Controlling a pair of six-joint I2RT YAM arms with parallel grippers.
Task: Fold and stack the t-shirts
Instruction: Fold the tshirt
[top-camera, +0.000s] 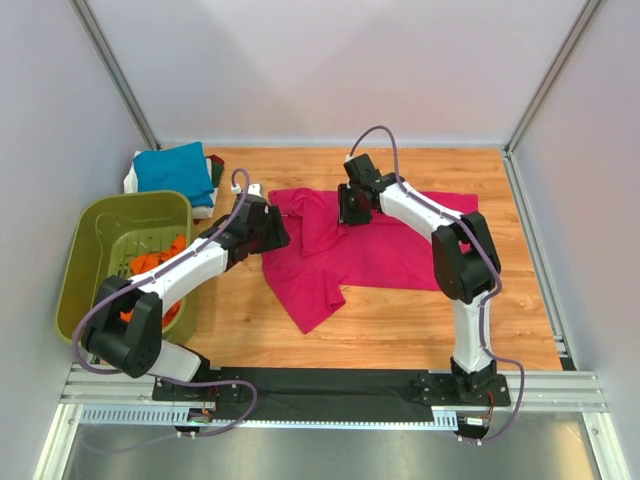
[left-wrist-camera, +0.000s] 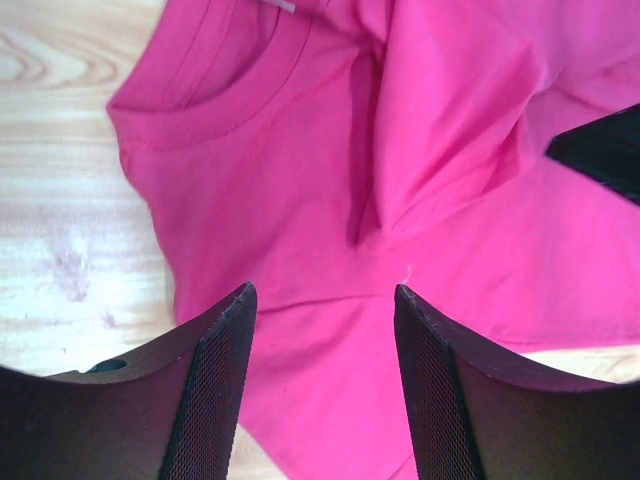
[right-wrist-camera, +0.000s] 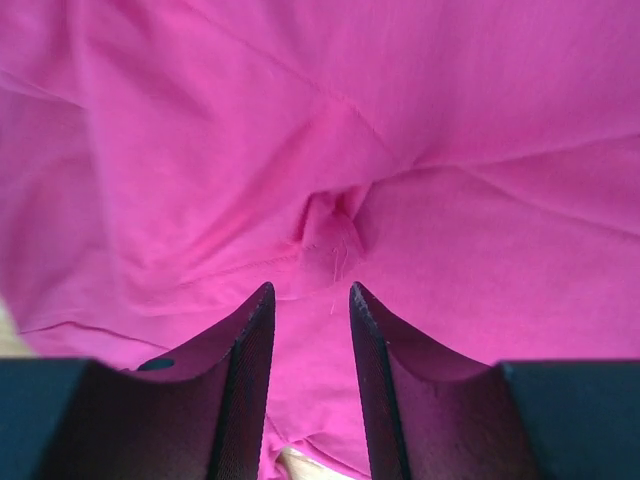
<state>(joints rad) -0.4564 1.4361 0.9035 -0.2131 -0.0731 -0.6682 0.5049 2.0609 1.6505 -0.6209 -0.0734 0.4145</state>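
Not far along, I reckon: a teal t-shirt is sitting folded at the far left corner, orange t-shirts are waiting in the olive basket, and the magenta t-shirt is lying rumpled and unfolded mid wooden table. The left gripper is hovering wide apart near its collar, pinching nothing. The right gripper is hanging narrowly parted, with a little cloth pucker just ahead of its tips.

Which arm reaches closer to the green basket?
Left. The left end effector is just right of the basket, at the pink shirt's edge; the right end effector is farther right, over the shirt.
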